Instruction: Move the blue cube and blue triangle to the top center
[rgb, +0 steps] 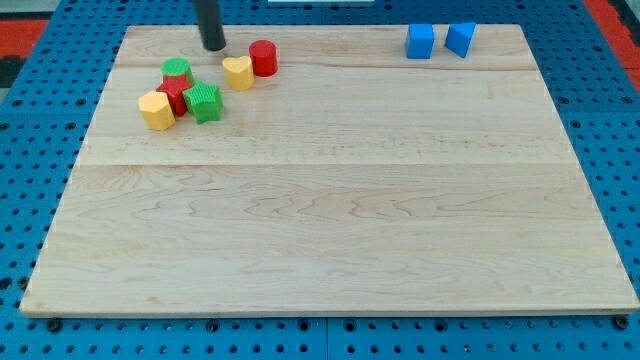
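The blue cube and the blue triangle sit side by side, nearly touching, at the view's top right of the wooden board. My tip stands at the view's top left, far to the left of both blue blocks. It is behind and to the right of the green cylinder and left of the yellow heart and red cylinder.
A cluster lies at the top left: a red block, a green star-like block and a yellow block, close together. Blue pegboard surrounds the board.
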